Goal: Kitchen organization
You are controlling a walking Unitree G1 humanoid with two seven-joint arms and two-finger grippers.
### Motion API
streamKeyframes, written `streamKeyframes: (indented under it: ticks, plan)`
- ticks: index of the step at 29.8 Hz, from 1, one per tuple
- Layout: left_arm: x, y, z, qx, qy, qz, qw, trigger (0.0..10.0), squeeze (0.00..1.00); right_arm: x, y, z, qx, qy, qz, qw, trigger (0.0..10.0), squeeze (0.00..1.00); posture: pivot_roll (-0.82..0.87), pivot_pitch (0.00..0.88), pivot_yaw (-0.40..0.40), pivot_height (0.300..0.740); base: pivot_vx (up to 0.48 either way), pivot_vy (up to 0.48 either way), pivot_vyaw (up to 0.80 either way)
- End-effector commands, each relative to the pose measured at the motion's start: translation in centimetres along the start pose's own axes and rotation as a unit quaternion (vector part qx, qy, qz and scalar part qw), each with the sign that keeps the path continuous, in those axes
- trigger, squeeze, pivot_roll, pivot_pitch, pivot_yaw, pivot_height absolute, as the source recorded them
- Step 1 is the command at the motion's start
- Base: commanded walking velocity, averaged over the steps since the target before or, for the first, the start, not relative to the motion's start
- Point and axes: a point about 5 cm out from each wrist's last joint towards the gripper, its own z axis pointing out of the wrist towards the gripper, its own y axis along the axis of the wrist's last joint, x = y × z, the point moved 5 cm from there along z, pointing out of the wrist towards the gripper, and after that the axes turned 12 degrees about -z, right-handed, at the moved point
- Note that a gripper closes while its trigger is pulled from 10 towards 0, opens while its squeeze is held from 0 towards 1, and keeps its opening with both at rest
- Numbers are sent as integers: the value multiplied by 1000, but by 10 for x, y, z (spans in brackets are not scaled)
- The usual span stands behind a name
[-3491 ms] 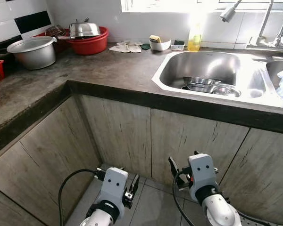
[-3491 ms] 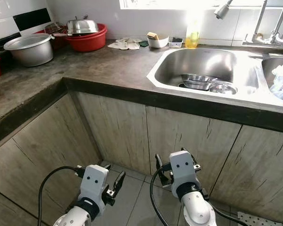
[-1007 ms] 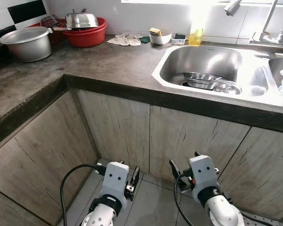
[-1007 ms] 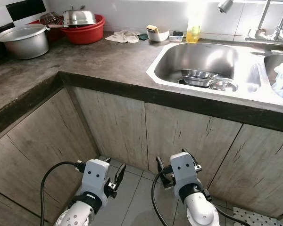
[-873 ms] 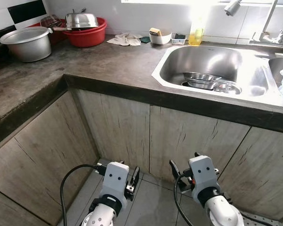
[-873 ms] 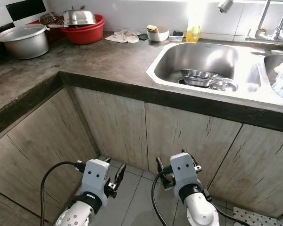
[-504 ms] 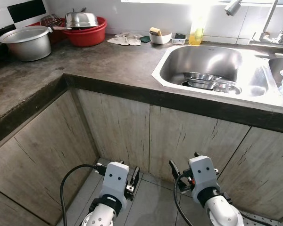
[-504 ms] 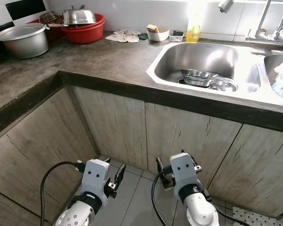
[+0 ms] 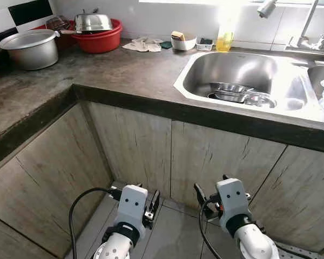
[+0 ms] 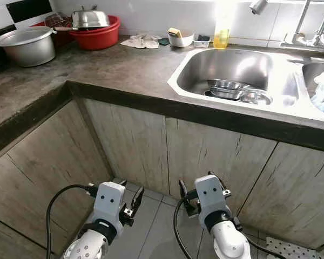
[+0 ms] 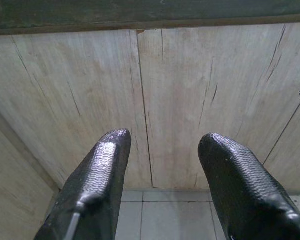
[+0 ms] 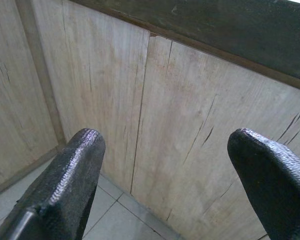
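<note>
Left pincer (image 11: 160,150) and right pincer (image 12: 165,165) low before the cabinet doors (image 9: 205,156), both spread, empty. Above, dark worktop (image 9: 124,70). Far right, sink (image 9: 194,86) holding metal bowls (image 9: 229,93). Far left, silver pot (image 9: 29,48), beside it red basin (image 9: 102,40) with lid (image 9: 93,22).

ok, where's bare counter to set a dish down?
Bare: the dark countertop between the steel pot and the sink. Crowded: back wall, with red basin, rag, sponge bowl, soap bottle; a few dishes sit in the sink.
</note>
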Motion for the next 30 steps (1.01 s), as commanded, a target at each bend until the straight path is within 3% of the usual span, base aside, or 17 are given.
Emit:
streamKeyframes:
  ticks: [1, 9, 15, 30]
  plan:
    - [0, -2, 0, 4, 1, 1, 1000, 10000, 0, 0, -4, 0, 10, 2, 2, 1000, 10000, 0, 33, 81, 4, 740, 0, 0, 0]
    - [1, -2, -1, 5, 1, 1, 1000, 10000, 0, 0, -4, 0, 10, 0, 3, 1000, 10000, 0, 34, 84, 3, 740, 0, 0, 0]
    - [6, 1, -1, -4, 19, -4, 1000, 10000, 0, -9, -2, -2, 5, -28, 8, 1000, 10000, 0, 32, 84, 5, 740, 0, 0, 0]
    - [0, -3, 1, 4, -2, 0, 1000, 10000, 0, -4, -4, -2, 10, -7, 19, 1000, 10000, 0, 29, 66, 2, 740, 0, 0, 0]
